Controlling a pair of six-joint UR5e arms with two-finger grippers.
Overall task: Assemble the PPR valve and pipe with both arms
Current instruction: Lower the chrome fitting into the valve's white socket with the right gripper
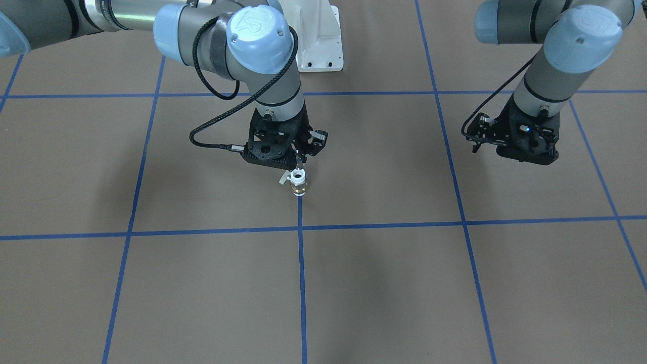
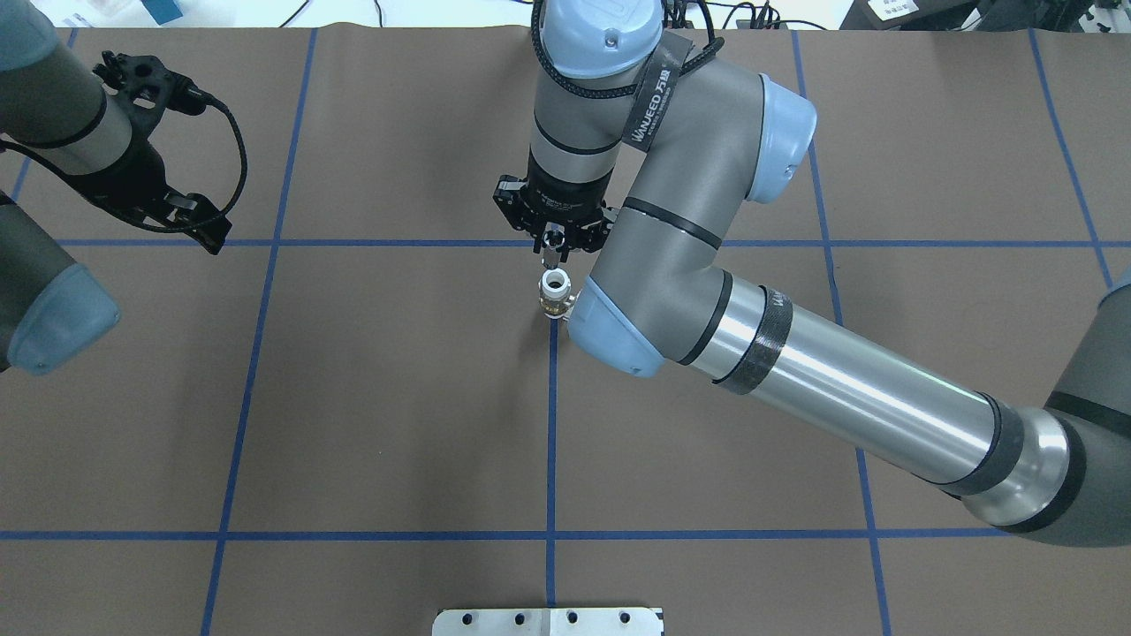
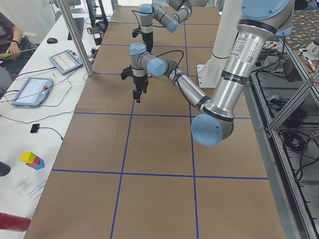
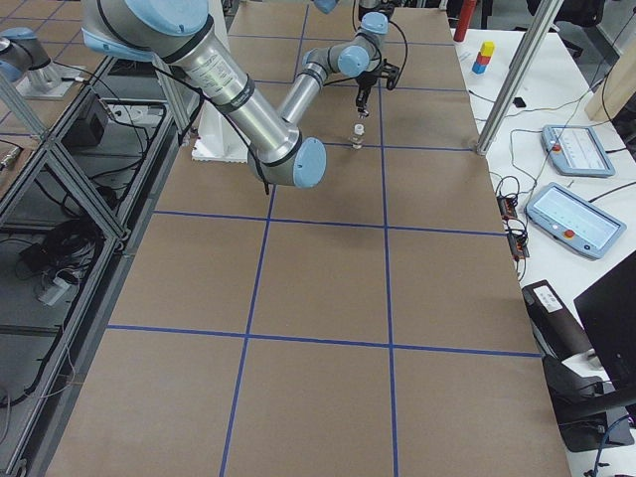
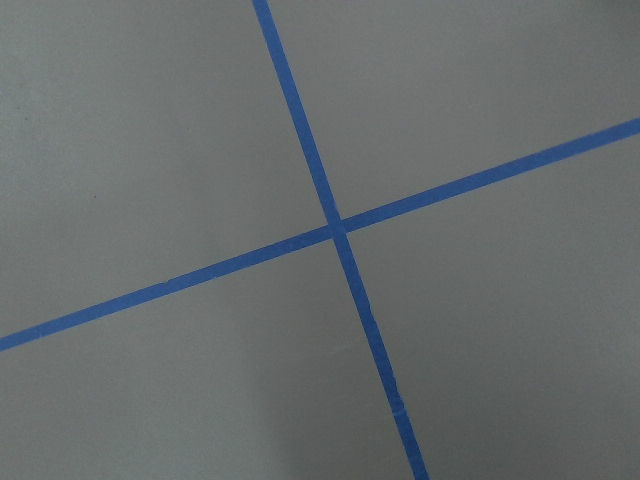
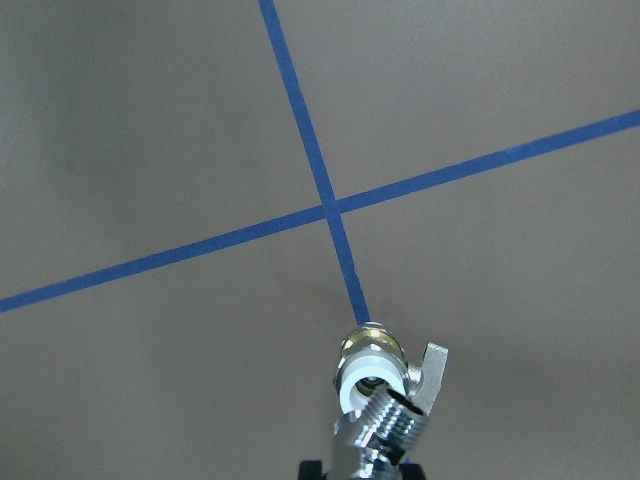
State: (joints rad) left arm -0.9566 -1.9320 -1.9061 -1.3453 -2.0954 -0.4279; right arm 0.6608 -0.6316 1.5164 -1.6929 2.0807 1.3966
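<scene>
The PPR valve (image 1: pixel 298 180) stands upright on the brown table on a blue tape line, white socket up, brass middle below, and its small lever (image 6: pixel 430 372) to one side. It also shows in the overhead view (image 2: pixel 554 290). My right gripper (image 1: pixel 298 161) hangs just above it, shut on the pipe (image 6: pixel 388 432), a silvery threaded fitting whose end is above the socket's rim (image 6: pixel 368 368). My left gripper (image 2: pixel 208 231) hovers far off over bare table, away from the valve. Its fingers do not show clearly. The left wrist view shows only tape lines.
The white bolted pedestal (image 1: pixel 319 48) stands at the robot's side of the table. My right arm's long forearm (image 2: pixel 839 389) slants low over the table's right half. Operators' tables with tablets (image 4: pixel 578 221) and a metal pole (image 3: pixel 75 37) line the far edge.
</scene>
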